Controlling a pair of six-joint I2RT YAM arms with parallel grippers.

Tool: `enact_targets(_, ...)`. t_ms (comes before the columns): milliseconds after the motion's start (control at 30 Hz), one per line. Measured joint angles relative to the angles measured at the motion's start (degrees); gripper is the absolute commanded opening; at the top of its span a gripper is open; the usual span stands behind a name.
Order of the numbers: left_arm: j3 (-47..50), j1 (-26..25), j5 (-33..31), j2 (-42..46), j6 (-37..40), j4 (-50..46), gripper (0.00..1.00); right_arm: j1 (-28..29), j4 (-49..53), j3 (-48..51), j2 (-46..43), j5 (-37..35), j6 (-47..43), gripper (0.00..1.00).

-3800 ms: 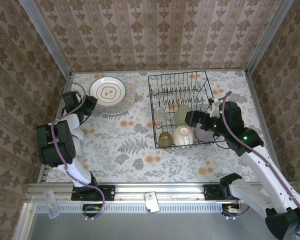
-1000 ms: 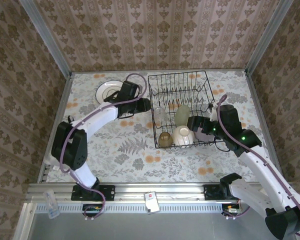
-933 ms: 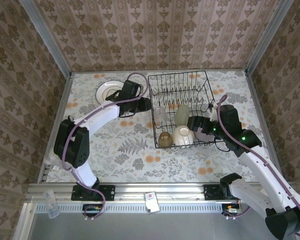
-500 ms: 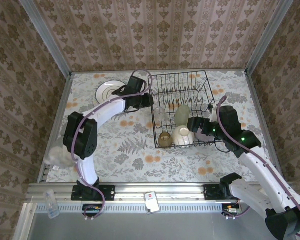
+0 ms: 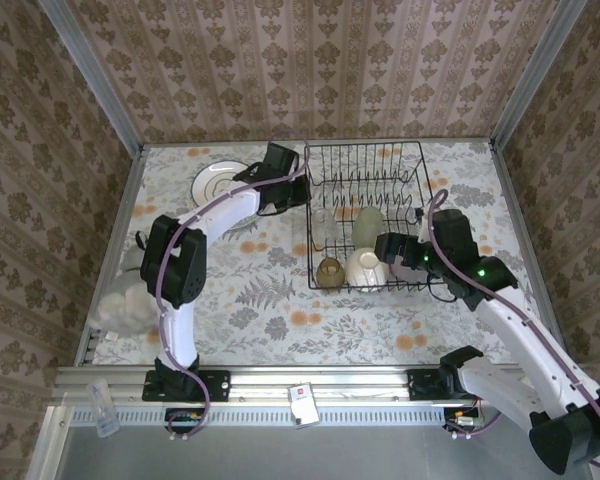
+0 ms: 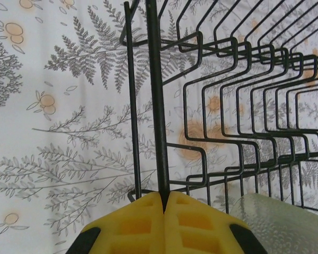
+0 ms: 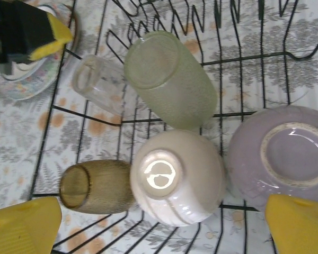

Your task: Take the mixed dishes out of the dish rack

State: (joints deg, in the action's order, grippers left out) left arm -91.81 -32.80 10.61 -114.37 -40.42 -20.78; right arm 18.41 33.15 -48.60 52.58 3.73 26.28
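The left arm has swung away from the plates (image 5: 218, 181) at far left, and the left gripper (image 6: 163, 198) is now pinched tight on the top rail at the far-left edge of the dish rack (image 5: 380, 160). That looks like shifting the rack, not unloading. The right gripper (image 7: 164, 203) hangs over the near row, fingers spread wide and holding nothing, straddling the cream bowl (image 7: 175, 177). The brown cup (image 7: 93, 186) lies left, the lavender bowl (image 7: 281, 153) right, the pale green glass (image 7: 169, 79) just beyond. The bowl looks next.
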Motion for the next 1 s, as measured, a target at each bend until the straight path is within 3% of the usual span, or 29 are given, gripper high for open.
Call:
enact_targets(233, -3.7, -1.3, -1.7, -3.1, -3.1, 1.3, 0.00, -0.1, 0.0, -4.5, 8.5, -5.4, -2.6, 1.00)
enact_targets(733, -2.6, -5.7, -6.2, -4.0, -10.6, 7.0, 0.00, -0.2, -1.0, -10.4, 20.1, -8.2, -3.9, 1.00)
enact_targets(867, -0.4, -6.2, -6.0, -3.4, -11.7, 10.3, 0.14, -0.4, -1.0, -10.6, 21.3, -9.7, -4.1, 1.00)
enact_targets(1000, 3.4, -6.2, -4.8, -2.1, -12.7, 12.3, 0.41, -0.8, -1.0, -11.1, 21.8, -11.1, -4.3, 1.00)
